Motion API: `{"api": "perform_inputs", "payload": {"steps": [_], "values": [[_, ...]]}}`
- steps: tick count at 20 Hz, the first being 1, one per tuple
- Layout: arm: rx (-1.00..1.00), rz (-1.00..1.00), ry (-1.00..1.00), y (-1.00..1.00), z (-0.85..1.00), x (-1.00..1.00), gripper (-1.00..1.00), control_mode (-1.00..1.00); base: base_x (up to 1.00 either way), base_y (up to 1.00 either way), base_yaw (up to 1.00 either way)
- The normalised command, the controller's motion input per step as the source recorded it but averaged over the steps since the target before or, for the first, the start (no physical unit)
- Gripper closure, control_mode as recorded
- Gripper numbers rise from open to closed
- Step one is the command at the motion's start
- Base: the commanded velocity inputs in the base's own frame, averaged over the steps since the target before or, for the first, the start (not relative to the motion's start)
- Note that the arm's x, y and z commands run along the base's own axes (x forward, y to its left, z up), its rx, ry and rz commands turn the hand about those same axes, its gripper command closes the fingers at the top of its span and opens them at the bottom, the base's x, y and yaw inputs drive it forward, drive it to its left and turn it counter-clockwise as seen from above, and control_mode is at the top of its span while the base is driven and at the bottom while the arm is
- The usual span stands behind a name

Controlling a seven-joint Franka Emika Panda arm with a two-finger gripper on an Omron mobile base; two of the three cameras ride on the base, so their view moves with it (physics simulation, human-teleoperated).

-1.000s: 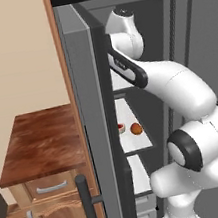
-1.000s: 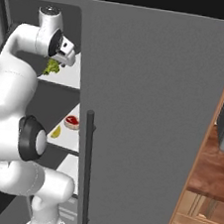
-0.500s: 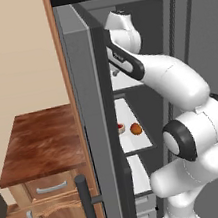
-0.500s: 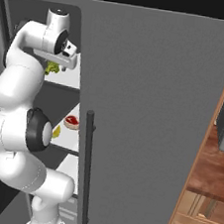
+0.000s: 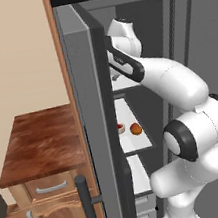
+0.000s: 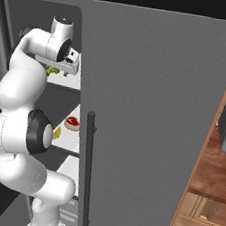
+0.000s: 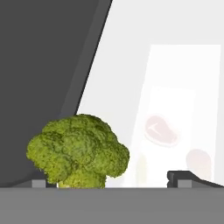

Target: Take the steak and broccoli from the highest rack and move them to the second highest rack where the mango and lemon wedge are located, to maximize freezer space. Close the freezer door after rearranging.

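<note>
Lowered since before, the gripper [image 7: 109, 181] is held wide open, empty, with the broccoli [image 7: 78, 151] at its 9 o'clock fingertip.

Broccoli [image 7: 78, 151] base cut off; steak [image 7: 160, 130] seen faintly through rack.

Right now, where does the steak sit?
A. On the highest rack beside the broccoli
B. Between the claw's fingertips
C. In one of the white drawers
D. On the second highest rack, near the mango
D. In the right base view the steak lies on the second highest rack, below the broccoli; the left base view shows it beside the mango, and the open claw holds nothing.
</note>
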Motion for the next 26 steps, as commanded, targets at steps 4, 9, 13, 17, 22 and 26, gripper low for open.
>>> {"api": "perform_inputs", "payload": {"steps": [4, 9, 13, 17, 22, 26], "values": [[-0.03, 0.07, -0.22, -0.27, -0.34, 0.11, -1.0, -1.0, 0.0, 0.0, 0.0], [-0.21, 0.0, -0.3, -0.62, -0.22, -0.02, -1.0, -1.0, 0.0, 0.0, 0.0], [-0.2, 0.0, -0.3, -0.52, -0.08, -0.11, -1.0, -1.0, 0.0, 0.0, 0.0], [0.0, -0.01, -0.06, -0.05, 0.21, -0.01, -1.0, -1.0, 0.0, 0.0, 0.0], [0.0, -0.13, 0.06, 0.12, 0.23, 0.0, -1.0, -1.0, 0.0, 0.0, 0.0], [0.0, -0.24, 0.21, 0.3, 0.01, 0.0, -1.0, -1.0, 0.0, 0.0, 0.0]]}}
